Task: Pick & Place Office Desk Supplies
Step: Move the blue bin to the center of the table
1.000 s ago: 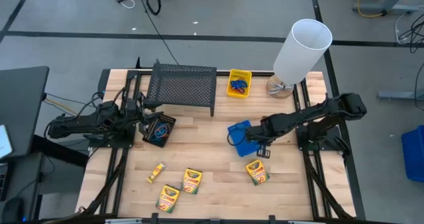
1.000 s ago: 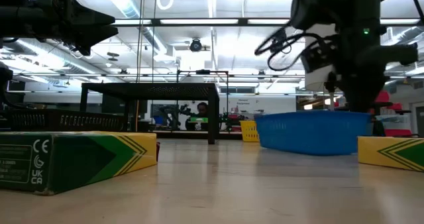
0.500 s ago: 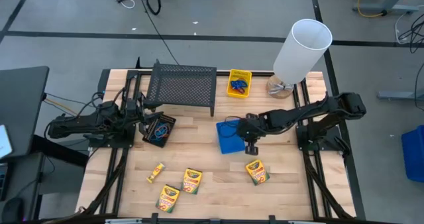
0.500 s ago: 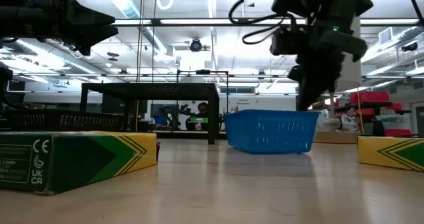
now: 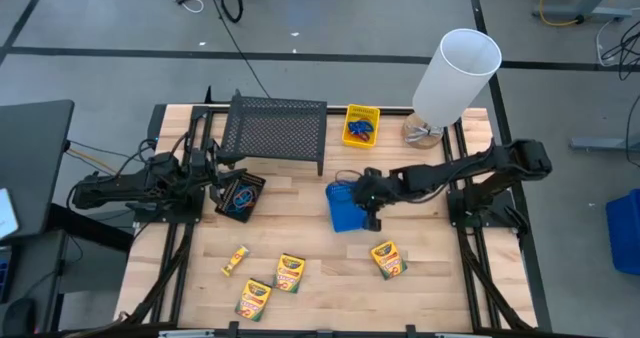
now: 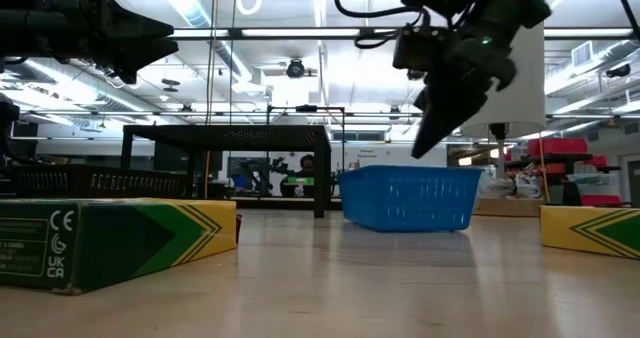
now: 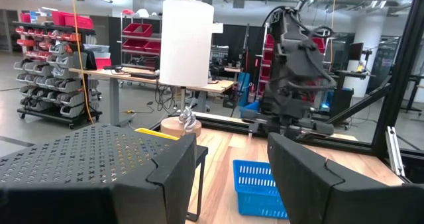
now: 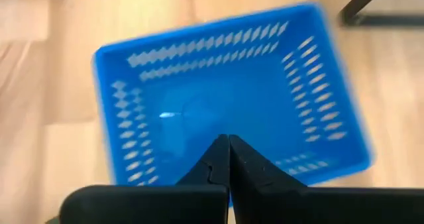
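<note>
The blue bin [image 5: 344, 207] stands on its base at the table's middle, empty in the right wrist view [image 8: 225, 98]. My right gripper [image 5: 364, 200] hovers shut just above its right part [image 6: 418, 150], fingers slanting down, clear of the rim. A black bin [image 5: 240, 196] holds coloured loops, and a yellow bin [image 5: 361, 125] holds blue loops. Several crayon boxes [image 5: 290, 273] lie flat near the near edge. My left gripper [image 5: 205, 173] waits open at the left, beside the black bin.
The black wire-mesh rack [image 5: 272, 128] stands at the far left. The tall white cylinder [image 5: 455, 73] stands on its wooden base at the far right corner. One crayon box [image 5: 388, 260] lies just near of the blue bin. Bare wood lies between the bins.
My right gripper moved toward the table's left, and the blue bin slid left with it and turned squarer to the table. In the last half second the gripper rose and tipped away above the bin, which stayed put.
</note>
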### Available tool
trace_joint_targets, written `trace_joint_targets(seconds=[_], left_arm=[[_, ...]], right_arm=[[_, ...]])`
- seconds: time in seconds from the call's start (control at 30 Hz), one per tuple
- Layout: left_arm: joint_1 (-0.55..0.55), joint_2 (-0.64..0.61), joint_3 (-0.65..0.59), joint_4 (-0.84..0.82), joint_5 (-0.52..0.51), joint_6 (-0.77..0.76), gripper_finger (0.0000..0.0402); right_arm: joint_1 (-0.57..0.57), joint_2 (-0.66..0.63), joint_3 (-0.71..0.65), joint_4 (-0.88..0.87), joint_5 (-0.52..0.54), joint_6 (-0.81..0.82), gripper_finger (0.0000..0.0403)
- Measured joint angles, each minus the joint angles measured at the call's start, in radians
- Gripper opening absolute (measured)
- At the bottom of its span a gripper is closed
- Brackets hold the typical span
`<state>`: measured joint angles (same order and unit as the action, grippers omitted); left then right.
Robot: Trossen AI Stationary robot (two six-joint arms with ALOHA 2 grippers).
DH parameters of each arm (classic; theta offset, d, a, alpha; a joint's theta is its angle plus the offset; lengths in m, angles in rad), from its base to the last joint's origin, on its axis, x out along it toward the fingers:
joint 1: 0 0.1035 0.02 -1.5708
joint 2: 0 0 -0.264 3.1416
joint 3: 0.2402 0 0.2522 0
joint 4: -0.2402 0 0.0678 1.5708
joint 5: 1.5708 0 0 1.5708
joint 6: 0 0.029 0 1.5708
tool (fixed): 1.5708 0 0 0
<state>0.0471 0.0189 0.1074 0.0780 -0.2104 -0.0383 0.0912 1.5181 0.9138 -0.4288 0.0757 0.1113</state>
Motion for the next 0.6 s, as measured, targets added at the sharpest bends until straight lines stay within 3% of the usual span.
trace_joint_targets(seconds=[0.33, 0.6], left_arm=[[0.000, 0.000, 0.000, -0.007, 0.000, 0.000, 0.0193], [0.000, 0.000, 0.000, -0.007, 0.000, 0.000, 0.0193]], right_arm=[[0.113, 0.001, 0.000, -0.233, 0.025, 0.279, 0.0000], [0.106, 0.020, 0.009, -0.232, 0.084, 0.261, 0.0000]])
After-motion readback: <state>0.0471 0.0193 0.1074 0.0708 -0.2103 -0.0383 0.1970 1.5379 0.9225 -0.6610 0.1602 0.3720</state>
